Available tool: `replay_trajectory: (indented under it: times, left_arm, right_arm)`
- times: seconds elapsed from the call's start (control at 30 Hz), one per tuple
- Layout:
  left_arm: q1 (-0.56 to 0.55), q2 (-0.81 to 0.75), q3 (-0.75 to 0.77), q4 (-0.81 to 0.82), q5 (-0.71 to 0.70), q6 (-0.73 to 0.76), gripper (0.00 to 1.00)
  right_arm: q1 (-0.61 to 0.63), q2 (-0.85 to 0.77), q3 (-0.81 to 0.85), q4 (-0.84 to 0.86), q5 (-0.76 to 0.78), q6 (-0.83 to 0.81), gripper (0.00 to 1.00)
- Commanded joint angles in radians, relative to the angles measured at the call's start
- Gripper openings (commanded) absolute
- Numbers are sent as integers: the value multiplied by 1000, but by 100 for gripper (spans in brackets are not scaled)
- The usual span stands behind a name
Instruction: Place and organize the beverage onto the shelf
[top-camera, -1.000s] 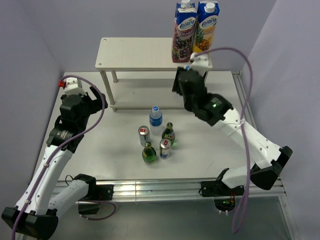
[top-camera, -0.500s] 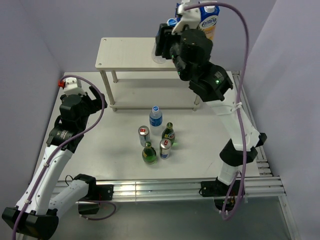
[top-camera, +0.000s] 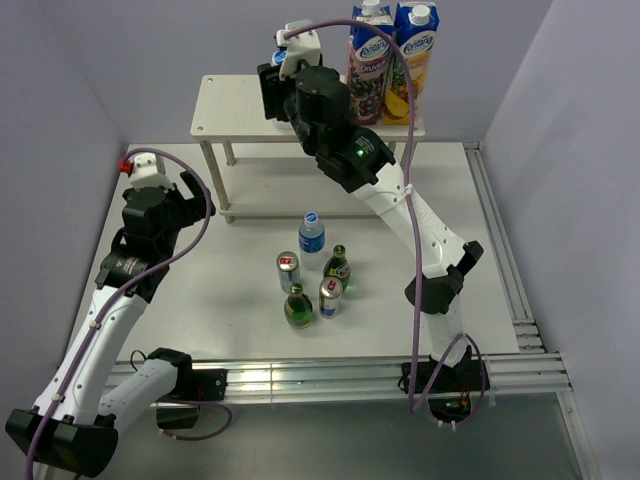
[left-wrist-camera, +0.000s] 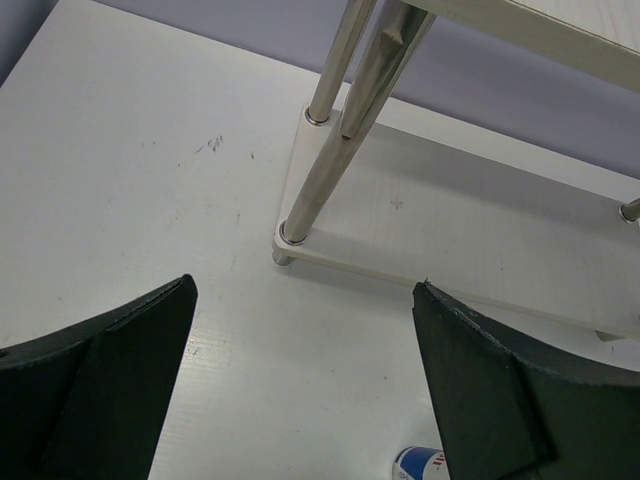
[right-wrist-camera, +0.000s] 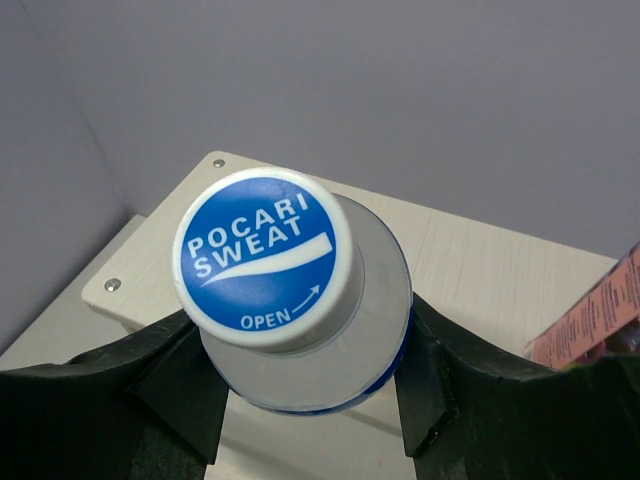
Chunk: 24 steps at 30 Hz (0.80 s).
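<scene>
The shelf (top-camera: 235, 108) is a cream two-tier rack at the back of the table. Two juice cartons, purple (top-camera: 368, 70) and yellow (top-camera: 414, 50), stand on its top board at the right end. My right gripper (top-camera: 277, 85) is shut on a Pocari Sweat bottle (right-wrist-camera: 300, 330) with a blue cap (right-wrist-camera: 262, 255). It holds the bottle upright above the middle of the top board (right-wrist-camera: 480, 270). My left gripper (top-camera: 192, 195) is open and empty. It hangs over the table in front of the shelf's left leg (left-wrist-camera: 320, 170).
On the table in front of the shelf stand a small water bottle (top-camera: 311, 232), two cans (top-camera: 288, 270) (top-camera: 330, 295) and two green bottles (top-camera: 337, 265) (top-camera: 298, 307). A blue bottle cap (left-wrist-camera: 420, 465) shows below the left gripper. Walls close in on both sides.
My right arm rose from in front of the shelf's right end and swung left over the top board with the bottle. The left arm has not moved.
</scene>
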Motion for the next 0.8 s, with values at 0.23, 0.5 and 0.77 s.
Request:
replay_trajectory:
  times: [0.23,0.5,0.77]
  left_arm:
    - [21,0,2,14,4,18,96]
    - [29,5,5,11,13,15,96]
    - [44,2,5,11,17,14,96]
  right_arm:
    - [-10,-33,50,265,34,-7,0]
    - [-16,-63,45,249,18,15,5]
    - [-21,-63,13,208,11,58,11]
